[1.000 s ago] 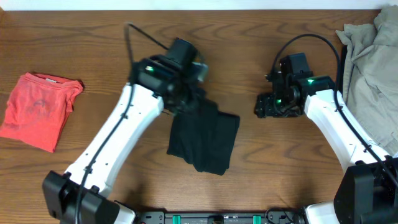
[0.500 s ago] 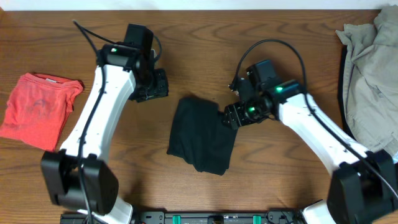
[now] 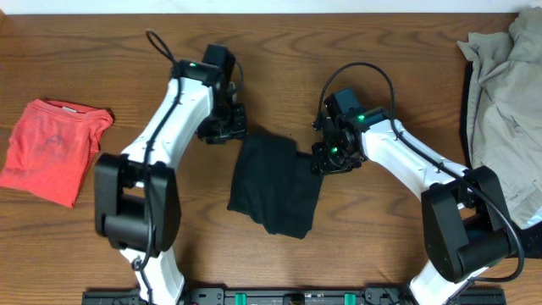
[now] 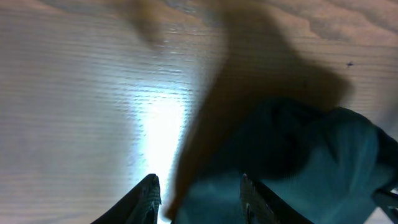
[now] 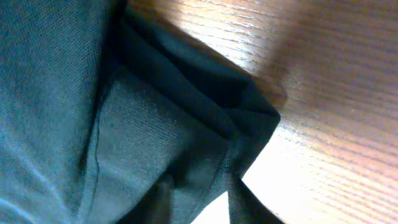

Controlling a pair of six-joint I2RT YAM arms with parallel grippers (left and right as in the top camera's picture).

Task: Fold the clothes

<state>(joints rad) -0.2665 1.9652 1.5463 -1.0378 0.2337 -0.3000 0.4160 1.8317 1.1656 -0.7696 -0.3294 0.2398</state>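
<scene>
Although the shirt [image 3: 275,186] lies where it lay a second ago, a compact black bundle of several layers at the middle of the table [image 3: 398,254], both arms have changed places around it. The left gripper [image 3: 230,134], which was high above the shirt's upper left part a second ago and then pulled away toward the far left, is back just beside the upper left corner. Its fingers stand apart over bare wood, with the cloth edge just under them and nothing pinched. The right gripper [image 3: 320,161], a second ago well apart from the shirt, has come in to the upper right corner. Its wrist view is filled with a doubled fold of black cloth, and the fingertips straddle the hem. I cannot tell whether the jaws have closed on that hem or merely bracket it, since dark fingers and dark cloth merge. With one gripper at each top corner, this looks like the set-up for a two-handed move, either one more fold of the top edge downward or a shift of the finished bundle. The shirt's fold seems largely done. Further out, the tee [image 3: 51,151] lies in a loose folded square near the left edge, well apart from both arms. The beige garment [image 3: 508,93] lies rumpled at the right edge, apparently not yet folded. A black bin is partly in view there, with the beige garment in it, while the other garments rest directly on the wood.
</scene>
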